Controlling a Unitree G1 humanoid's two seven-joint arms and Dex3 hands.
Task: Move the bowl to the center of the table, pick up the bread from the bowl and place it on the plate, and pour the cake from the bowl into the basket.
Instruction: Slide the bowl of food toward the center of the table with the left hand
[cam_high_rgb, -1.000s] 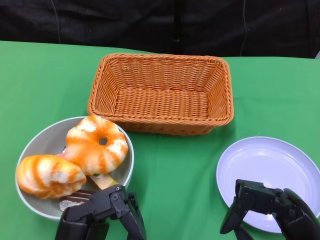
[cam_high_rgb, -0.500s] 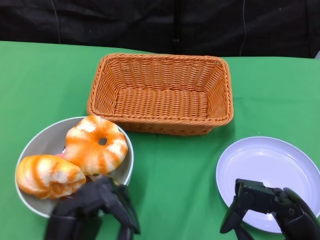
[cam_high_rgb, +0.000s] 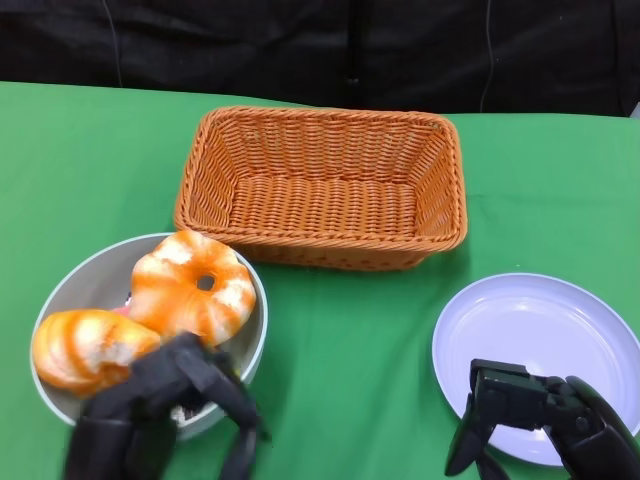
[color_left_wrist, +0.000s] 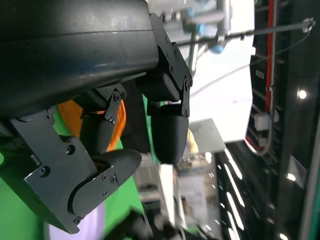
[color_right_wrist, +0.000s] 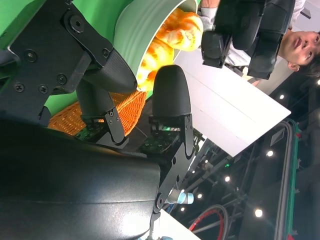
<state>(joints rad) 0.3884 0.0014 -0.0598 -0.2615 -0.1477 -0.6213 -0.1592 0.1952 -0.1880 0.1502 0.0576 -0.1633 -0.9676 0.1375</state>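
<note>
Green surface (cam_high_rgb: 340, 340) inspected: I judge step one underway, my left hand (cam_high_rgb: 165, 415) at the bowl (cam_high_rgb: 250, 345) rim, grasp unconfirmed; right hand (cam_high_rgb: 540, 425) idle, clutching nothing.

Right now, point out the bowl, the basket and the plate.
bowl (cam_high_rgb: 259, 330): head view, on its right rim.
basket (cam_high_rgb: 320, 205): head view, on its woven floor.
plate (cam_high_rgb: 535, 335): head view, on its bare middle.
</note>
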